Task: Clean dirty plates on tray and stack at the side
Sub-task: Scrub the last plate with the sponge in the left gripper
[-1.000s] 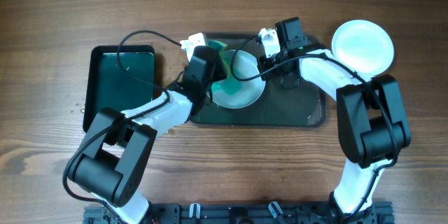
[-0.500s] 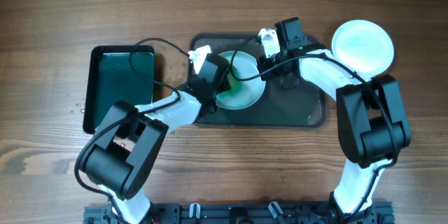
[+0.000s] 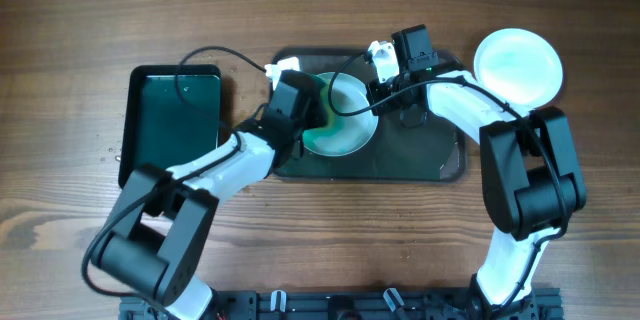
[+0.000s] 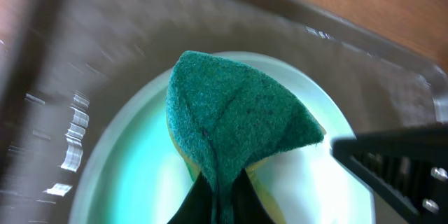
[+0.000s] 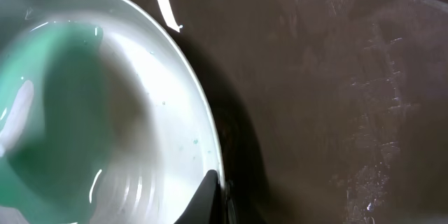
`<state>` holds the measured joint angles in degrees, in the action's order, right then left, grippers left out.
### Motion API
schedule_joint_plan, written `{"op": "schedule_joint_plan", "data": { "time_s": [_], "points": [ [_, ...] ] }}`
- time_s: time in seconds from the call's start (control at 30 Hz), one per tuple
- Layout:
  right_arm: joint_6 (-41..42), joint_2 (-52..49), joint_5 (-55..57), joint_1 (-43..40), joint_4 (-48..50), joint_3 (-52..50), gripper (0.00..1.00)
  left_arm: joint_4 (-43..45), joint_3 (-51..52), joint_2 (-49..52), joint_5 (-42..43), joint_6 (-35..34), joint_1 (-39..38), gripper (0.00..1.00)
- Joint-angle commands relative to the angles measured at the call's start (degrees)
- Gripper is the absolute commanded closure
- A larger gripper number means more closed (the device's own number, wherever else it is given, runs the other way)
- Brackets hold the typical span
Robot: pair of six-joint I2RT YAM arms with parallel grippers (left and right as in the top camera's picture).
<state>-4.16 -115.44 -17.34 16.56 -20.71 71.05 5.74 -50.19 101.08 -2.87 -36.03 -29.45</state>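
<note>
A white plate (image 3: 345, 120) lies on the dark grey tray (image 3: 420, 155), tinted green under the left arm. My left gripper (image 3: 318, 110) is shut on a green sponge (image 4: 231, 115) and presses it on this plate (image 4: 140, 161). My right gripper (image 3: 378, 92) is shut on the plate's right rim (image 5: 203, 122), one finger inside (image 5: 206, 196). Another white plate (image 3: 517, 65) lies on the table at the right, off the tray. No pale blue plate shows.
A smaller black tray with green inside (image 3: 175, 120) lies left of the grey tray. Cables loop over the plate and by the grey tray's left edge. The tray's right half (image 5: 336, 98) is wet and bare.
My left gripper with the sponge moved a little right on the plate and then back a little to the upper left. The right gripper and plate stayed put.
</note>
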Motion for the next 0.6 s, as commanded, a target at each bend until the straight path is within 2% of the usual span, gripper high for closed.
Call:
{"op": "schedule_joint_plan", "data": {
  "time_s": [0.0,0.13,0.23,0.37,0.43,0.57],
  "points": [
    [-0.37,-1.46,1.18,-0.24,0.57,0.5,0.96,4.35,0.26,5.46,6.08,-7.58,-0.83,0.96],
    [-0.35,-1.46,1.2,-0.24,0.79,0.5,0.96,9.03,0.26,9.27,3.58,-7.43,-0.81,0.96],
    [-0.39,-1.46,1.22,-0.24,0.74,0.5,0.96,4.85,0.26,9.49,-13.03,-1.16,-0.66,0.96],
    [-0.37,-1.46,2.49,-0.24,0.72,0.5,0.96,1.16,0.24,7.96,-24.0,6.32,0.02,0.96],
    [-0.33,-1.46,2.47,-0.24,0.74,0.5,0.96,1.09,0.24,6.69,-30.99,7.58,0.07,0.96],
    [-0.11,-1.46,2.45,-0.24,0.76,0.5,0.96,1.11,0.24,2.64,-29.51,7.52,0.11,0.96]
  ]
}}
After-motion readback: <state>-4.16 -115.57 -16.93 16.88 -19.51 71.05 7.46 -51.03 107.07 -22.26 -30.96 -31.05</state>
